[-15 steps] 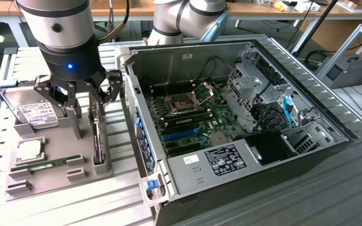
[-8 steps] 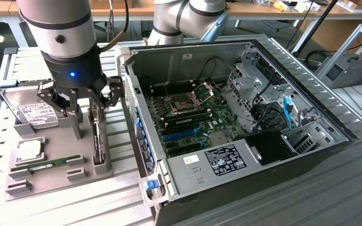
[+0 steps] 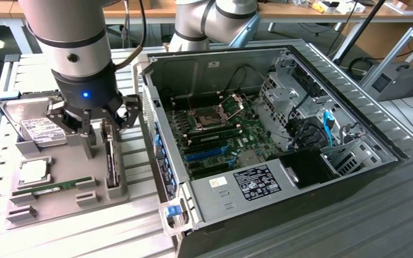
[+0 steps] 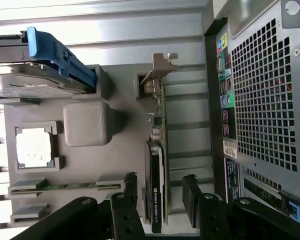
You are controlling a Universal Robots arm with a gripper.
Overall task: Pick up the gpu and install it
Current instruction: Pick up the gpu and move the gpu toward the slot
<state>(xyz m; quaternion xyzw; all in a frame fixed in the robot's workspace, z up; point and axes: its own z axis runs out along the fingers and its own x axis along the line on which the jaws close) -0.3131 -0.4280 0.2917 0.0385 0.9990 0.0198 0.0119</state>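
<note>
Gpu (image 3: 111, 161) stood on edge in a slot of the grey tray (image 3: 66, 156), just to the exterior view's left of the open case (image 3: 278, 177). The gripper (image 3: 106, 128) hung over it. The wrist view settled the jaws: they stood wide, one finger (image 4: 130, 189) on either side of the card's dark end, with a gap on both sides and holding nothing. That view also gave the silvery bracket (image 4: 160, 65) at the card's other end and the case's rear grille (image 4: 265, 90). The exterior view gave the motherboard (image 3: 214, 129) inside the case. Further left on the tray lay a hard drive (image 3: 38, 126), CPU (image 3: 34, 171) and RAM (image 3: 52, 186).
</note>
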